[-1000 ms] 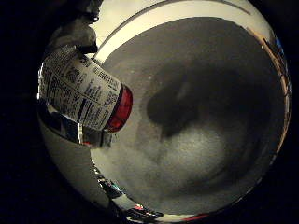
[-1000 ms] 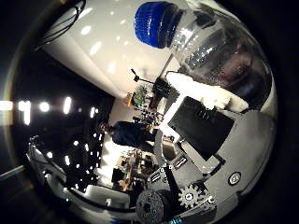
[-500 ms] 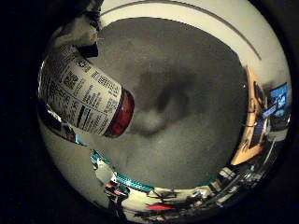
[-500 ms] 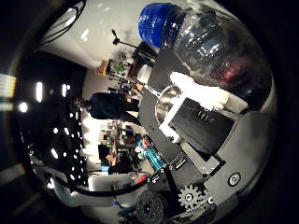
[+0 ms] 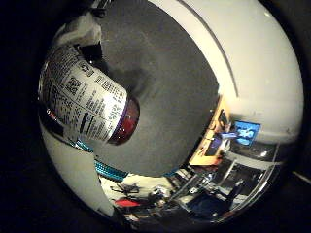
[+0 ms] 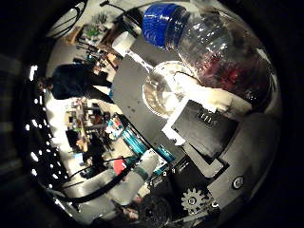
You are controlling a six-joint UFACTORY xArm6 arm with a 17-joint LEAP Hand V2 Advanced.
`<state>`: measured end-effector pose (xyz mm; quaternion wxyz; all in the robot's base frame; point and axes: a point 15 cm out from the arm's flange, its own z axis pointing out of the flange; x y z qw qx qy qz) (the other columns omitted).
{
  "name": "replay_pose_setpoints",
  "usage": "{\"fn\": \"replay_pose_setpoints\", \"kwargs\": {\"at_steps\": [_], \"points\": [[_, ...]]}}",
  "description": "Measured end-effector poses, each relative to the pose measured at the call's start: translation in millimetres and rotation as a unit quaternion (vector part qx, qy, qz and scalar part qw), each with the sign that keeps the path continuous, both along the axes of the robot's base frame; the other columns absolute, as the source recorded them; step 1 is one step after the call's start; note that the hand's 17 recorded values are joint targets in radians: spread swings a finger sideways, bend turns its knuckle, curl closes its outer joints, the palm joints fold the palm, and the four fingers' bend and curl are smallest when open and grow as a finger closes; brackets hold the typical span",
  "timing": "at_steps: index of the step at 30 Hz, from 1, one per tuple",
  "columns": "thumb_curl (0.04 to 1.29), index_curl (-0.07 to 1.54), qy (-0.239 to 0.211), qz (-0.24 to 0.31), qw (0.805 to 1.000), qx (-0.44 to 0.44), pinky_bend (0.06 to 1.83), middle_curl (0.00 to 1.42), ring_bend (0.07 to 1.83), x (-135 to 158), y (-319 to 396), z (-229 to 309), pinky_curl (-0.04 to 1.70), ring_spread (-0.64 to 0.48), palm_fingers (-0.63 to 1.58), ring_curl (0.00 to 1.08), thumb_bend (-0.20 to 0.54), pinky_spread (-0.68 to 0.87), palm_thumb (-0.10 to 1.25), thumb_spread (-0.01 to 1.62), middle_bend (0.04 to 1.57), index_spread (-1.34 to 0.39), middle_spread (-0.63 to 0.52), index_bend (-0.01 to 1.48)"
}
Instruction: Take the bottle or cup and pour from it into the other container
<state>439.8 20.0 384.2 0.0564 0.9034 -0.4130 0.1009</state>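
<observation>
My hand point(image 6: 204, 128) is shut on a clear plastic bottle point(image 6: 214, 52) with a blue cap point(image 6: 163, 21) and red liquid inside. In the right thumb side palm view the bottle lies close across the palm, with a white finger point(image 6: 217, 99) against it. A clear glass cup point(image 6: 163, 87) stands on the dark table point(image 6: 133, 104) beside the bottle's neck, away from the cap. In the right little finger side palm view the bottle's printed label point(image 5: 83, 92) and red-filled base point(image 5: 124, 116) fill the side nearest the palm, over the dark grey table top point(image 5: 165, 87).
The table's pale edge point(image 5: 219, 68) runs beyond the dark top. A wooden piece point(image 5: 216, 136) and a teal bar point(image 6: 133, 142) lie by the table's edge, with room clutter behind.
Both views have swung round with the hand. The glass cup has come into the thumb side view beside the bottle's neck. The bottle stays in the hand.
</observation>
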Motion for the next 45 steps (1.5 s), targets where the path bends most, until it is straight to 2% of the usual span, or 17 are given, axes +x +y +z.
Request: {"fn": "replay_pose_setpoints", "kwargs": {"at_steps": [8, 13, 23, 32, 45], "points": [[0.96, 0.78, -0.012, 0.047, 0.990, -0.129, 1.36, 0.75, 1.31, -15.3, 26.5, -17.5, 0.85, -0.24, 1.11, 0.83, -0.019, -0.21, 1.07, 0.52, 1.39, -0.19, -0.11, 1.21], [0.97, 0.78, -0.024, 0.057, 0.982, -0.177, 1.35, 0.75, 1.30, -16.8, 35.6, -18.8, 0.87, -0.24, 1.12, 0.84, -0.019, -0.21, 1.07, 0.52, 1.38, -0.19, -0.11, 1.21], [0.97, 0.79, -0.039, 0.089, 0.954, -0.284, 1.34, 0.75, 1.29, -22.9, 64.2, -17.0, 0.88, -0.24, 1.12, 0.85, -0.019, -0.21, 1.07, 0.52, 1.38, -0.19, -0.11, 1.20], [0.97, 0.79, -0.032, 0.103, 0.937, -0.333, 1.33, 0.75, 1.28, -28.7, 84.9, -30.7, 0.88, -0.24, 1.12, 0.86, -0.020, -0.21, 1.06, 0.51, 1.37, -0.19, -0.11, 1.20], [0.97, 0.79, -0.029, 0.112, 0.934, -0.339, 1.33, 0.75, 1.28, -31.4, 93.8, -34.9, 0.89, -0.24, 1.13, 0.86, -0.019, -0.21, 1.07, 0.51, 1.37, -0.19, -0.11, 1.19]]}}
